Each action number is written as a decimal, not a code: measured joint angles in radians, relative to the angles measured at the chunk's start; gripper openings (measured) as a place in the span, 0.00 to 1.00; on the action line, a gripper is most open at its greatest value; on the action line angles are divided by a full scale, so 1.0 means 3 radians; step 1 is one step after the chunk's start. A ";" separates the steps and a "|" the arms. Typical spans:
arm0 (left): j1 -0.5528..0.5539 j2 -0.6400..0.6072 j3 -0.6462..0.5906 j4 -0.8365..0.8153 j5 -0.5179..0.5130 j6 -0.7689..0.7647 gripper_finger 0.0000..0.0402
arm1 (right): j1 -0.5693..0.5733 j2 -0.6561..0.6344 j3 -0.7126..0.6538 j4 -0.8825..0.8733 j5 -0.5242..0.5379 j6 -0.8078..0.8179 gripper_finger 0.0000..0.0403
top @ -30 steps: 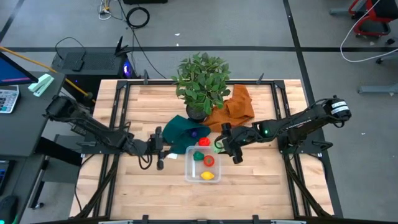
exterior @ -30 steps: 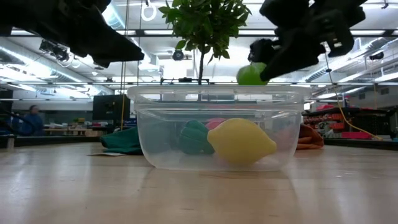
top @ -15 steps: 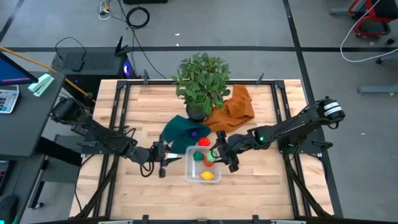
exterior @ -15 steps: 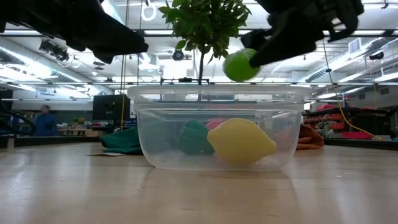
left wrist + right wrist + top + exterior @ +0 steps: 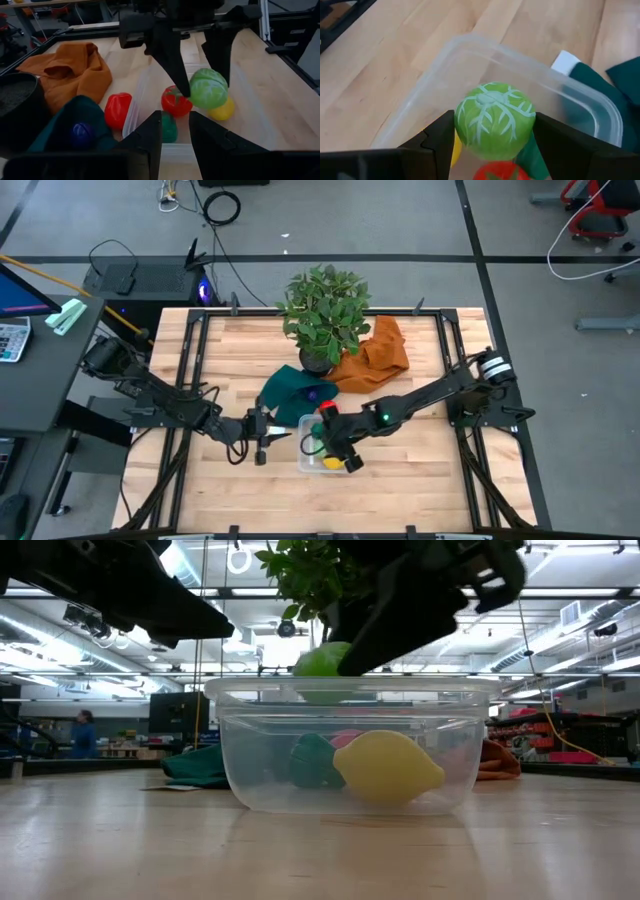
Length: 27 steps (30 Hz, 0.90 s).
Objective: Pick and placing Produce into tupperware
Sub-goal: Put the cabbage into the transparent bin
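A clear tupperware (image 5: 302, 465) (image 5: 260, 755) stands near the table's middle. In it lie a yellow lemon (image 5: 388, 766), a red tomato (image 5: 175, 101) and a dark green piece (image 5: 313, 761). Just above its rim hangs a green cabbage (image 5: 494, 117) (image 5: 322, 659), with my right gripper (image 5: 320, 446) shut on it. My left gripper (image 5: 175, 131) hovers just left of the tupperware, pointing at it, a narrow empty gap between its fingers. A red pepper (image 5: 117, 110) lies against the tupperware's far side. A blue piece (image 5: 81, 134) lies on the green cloth (image 5: 288, 394). My right gripper pinches the cabbage by two opposite sides (image 5: 459, 122) between its two fingers (image 5: 437, 137). The fingers slant down from the table's right. The cabbage is lifted clear over the tupperware's left part, its veined top facing the wrist camera.
A potted plant (image 5: 322, 315) stands at the far middle, with an orange cloth (image 5: 376, 352) to its right. The green cloth lies just beyond the tupperware. Bare wood shows along the near edge and at both sides.
My right gripper has carried the cabbage toward the table's left and near edge, from beside the tupperware's far right corner to over its left part, sinking a little. The cabbage stays in the same hold.
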 joint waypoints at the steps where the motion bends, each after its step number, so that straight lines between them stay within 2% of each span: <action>1: 0.0000 0.0000 0.0000 -0.0004 0.0000 -0.0001 0.26 | -0.0009 0.0046 0.0055 -0.0009 -0.0016 -0.0007 0.52; 9: 0.0000 -0.0001 0.0000 -0.0032 0.0000 -0.0001 0.26 | -0.0147 0.0264 0.0231 -0.0149 -0.0311 0.0088 0.52; 27: 0.0003 -0.0005 0.0000 -0.0037 0.0003 -0.0001 0.26 | -0.0247 0.0346 0.0227 -0.0278 -0.0465 0.0178 0.55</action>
